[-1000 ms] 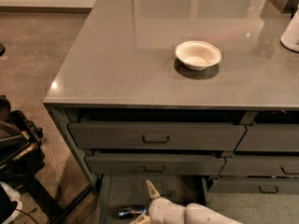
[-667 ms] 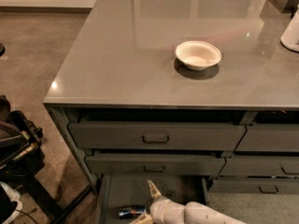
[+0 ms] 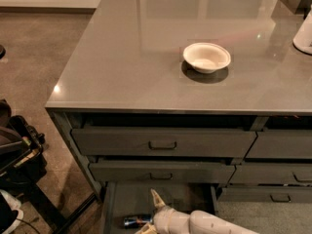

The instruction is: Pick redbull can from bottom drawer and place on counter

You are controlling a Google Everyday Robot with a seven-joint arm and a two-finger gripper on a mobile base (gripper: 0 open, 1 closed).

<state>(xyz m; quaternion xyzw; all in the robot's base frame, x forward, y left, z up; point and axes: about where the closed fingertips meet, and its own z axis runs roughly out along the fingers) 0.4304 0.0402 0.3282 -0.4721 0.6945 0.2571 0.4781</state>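
The redbull can [image 3: 135, 222] lies on its side on the floor of the open bottom drawer [image 3: 127, 199], at the bottom edge of the view. My gripper [image 3: 147, 215] reaches into the drawer from the lower right, on a white arm. It is open. One fingertip [image 3: 155, 198] points up behind the can and the other sits low at the frame edge, so the can's right end lies at the mouth of the gripper. I cannot tell if the fingers touch the can. The counter [image 3: 136, 57] spreads above, grey and glossy.
A white bowl [image 3: 206, 57] stands on the counter right of middle. A white object [image 3: 304, 33] sits at the counter's right edge. Two shut grey-fronted drawers [image 3: 162, 142] with small handles are above the open one. Dark equipment [image 3: 17, 155] stands on the floor at left.
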